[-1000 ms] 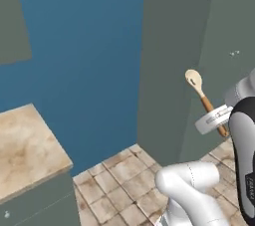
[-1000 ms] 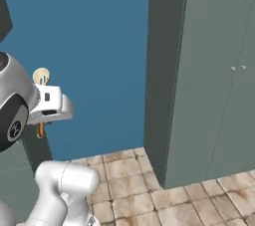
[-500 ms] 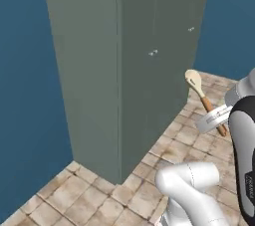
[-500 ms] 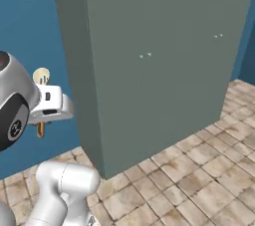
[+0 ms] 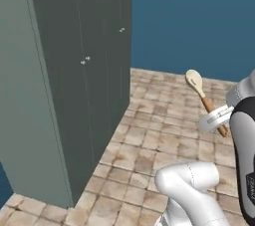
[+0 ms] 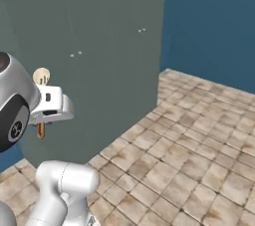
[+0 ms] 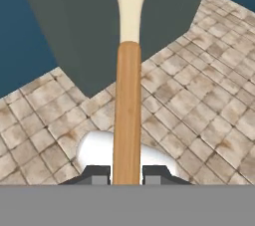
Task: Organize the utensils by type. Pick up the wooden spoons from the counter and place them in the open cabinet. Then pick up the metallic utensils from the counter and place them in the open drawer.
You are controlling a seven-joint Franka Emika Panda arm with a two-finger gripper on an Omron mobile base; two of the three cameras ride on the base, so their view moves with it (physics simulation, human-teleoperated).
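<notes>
Held item: a wooden spoon (image 5: 203, 101), with a pale cream oval bowl and an orange-brown handle, is up in the air in the robot's grasp, not resting on any surface.
Jaws: the gripper (image 7: 126, 174) is clamped on the spoon's handle, one dark fingertip on each side, as the hand view shows.
Grip spot: the hold sits low on the handle, so most of the length and the bowl stick out past the fingertips.
Spoon pose: in the left base view it leans, bowl uppermost and tilted away from the arm; in the right base view the bowl (image 6: 41, 76) peeks above the white hand and the handle end hangs below it.
Handling guess: it looks light and stiff, unlikely to bend or break. Smooth wood could slip or pivot in a narrow pinch, so a mid-handle hold would probably be steadier.
Surroundings: a tall grey-green cupboard block (image 5: 64, 70) with closed doors and small paired knobs stands on a tan tiled floor (image 5: 164, 135).
Room: deep blue walls (image 5: 199, 16) rise behind.
</notes>
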